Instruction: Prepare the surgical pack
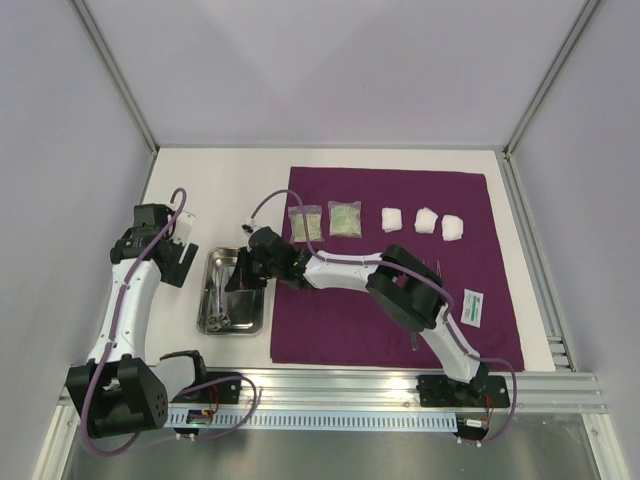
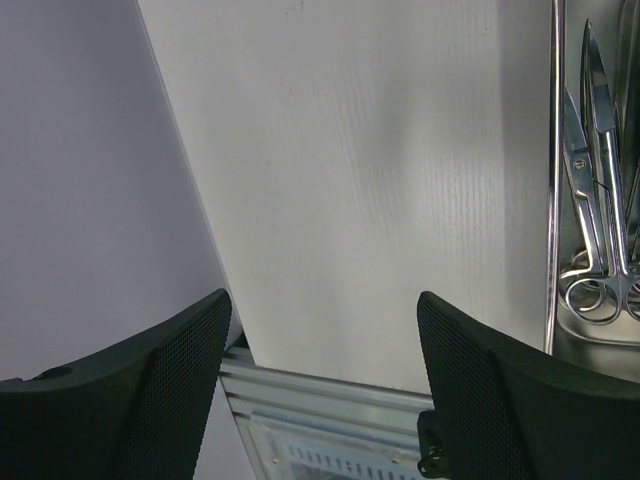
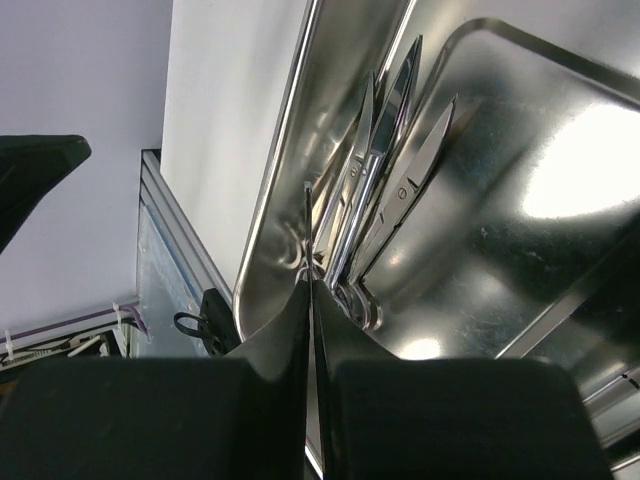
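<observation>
scissors [image 2: 577, 160] in steel tray [image 1: 212, 262], just left of purple sheet [image 1: 350, 320]; long axis near-far, tips far, rings toward near edge | right gripper [image 3: 310, 290] closed tight inside tray, hold unclear | left gripper [image 2: 322, 300] wide, empty | scissors overlap, count unclear

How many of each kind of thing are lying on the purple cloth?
White gauze pads: 3
Clear packets with greenish stuff inside: 2
Small white-and-green packet: 1
Total on the purple cloth: more than 6, counting thin metal instruments partly hidden by the right arm
</observation>
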Robot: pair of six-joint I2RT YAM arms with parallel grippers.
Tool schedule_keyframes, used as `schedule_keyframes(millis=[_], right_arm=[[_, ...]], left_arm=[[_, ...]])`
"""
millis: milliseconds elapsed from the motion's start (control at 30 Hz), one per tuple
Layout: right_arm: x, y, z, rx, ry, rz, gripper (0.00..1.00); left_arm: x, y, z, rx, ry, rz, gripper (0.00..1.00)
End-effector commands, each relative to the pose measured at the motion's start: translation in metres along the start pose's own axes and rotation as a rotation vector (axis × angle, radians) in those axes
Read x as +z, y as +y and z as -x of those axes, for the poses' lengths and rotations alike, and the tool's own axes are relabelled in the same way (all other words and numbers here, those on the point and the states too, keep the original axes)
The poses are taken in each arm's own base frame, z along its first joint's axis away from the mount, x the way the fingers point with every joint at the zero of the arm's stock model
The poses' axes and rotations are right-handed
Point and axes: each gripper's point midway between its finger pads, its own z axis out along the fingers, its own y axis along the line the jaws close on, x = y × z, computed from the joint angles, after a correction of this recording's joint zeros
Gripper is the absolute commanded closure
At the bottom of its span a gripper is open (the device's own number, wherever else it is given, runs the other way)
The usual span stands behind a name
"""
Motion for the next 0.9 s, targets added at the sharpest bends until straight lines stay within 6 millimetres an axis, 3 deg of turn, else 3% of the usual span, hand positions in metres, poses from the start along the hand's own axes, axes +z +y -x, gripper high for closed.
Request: schedule_keyframes(millis=[0, 300, 533, 767, 867], right_arm=[[0.004, 0.003, -0.004, 0.025, -0.004, 0.02, 1.0], [0.014, -0.017, -0.021, 0.07, 0.062, -0.037, 1.0], [0.024, -0.017, -0.018, 0.068, 0.066, -0.046, 1.0], [0.024, -0.03, -0.017, 0.103, 0.053, -0.115, 0.98], [0.025, -0.022, -0.013, 0.128, 0.042, -0.087, 1.0]], left_arm=[[-0.002, 0.002, -0.001, 0.005, -0.008, 0.005, 0.16], [0.002, -0.001, 0.0, -0.002, -0.003, -0.012, 0.16], [0.005, -0.003, 0.001, -0.001, -0.001, -0.018, 0.16], [0.006, -0.002, 0.005, 0.001, -0.008, -0.021, 0.16], [0.006, -0.002, 0.005, 0.0, -0.007, -0.023, 0.16]])
